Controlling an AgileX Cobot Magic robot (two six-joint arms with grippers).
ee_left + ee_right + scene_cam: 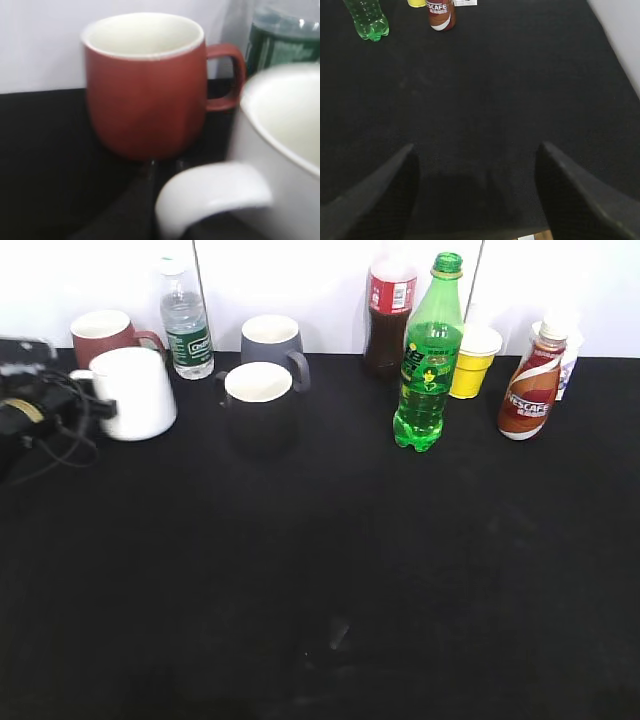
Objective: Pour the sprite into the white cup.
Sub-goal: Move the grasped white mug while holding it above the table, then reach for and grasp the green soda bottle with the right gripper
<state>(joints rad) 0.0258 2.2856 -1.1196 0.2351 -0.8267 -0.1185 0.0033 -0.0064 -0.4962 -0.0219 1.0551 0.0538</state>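
while mugs crowd the far left, the sprite (427, 360) stands upright right of centre, beside a yellow cup (472, 362); left gripper (40, 400) at the white cup (135, 392), grip unclear; right gripper (475, 190) spread empty.

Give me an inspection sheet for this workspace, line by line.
Surface: black table, bare at the front.
Job's things: sprite upright, capped, right of centre; white cup upright at left, looks empty.
Clutter: red mug, water bottle, grey mug, black mug, cola bottle, yellow cup, Nescafe bottle.
Grippers: left gripper at the white cup's handle, state unclear; right gripper open, empty.
Cables: black cables on the left arm.
Surroundings: white wall.
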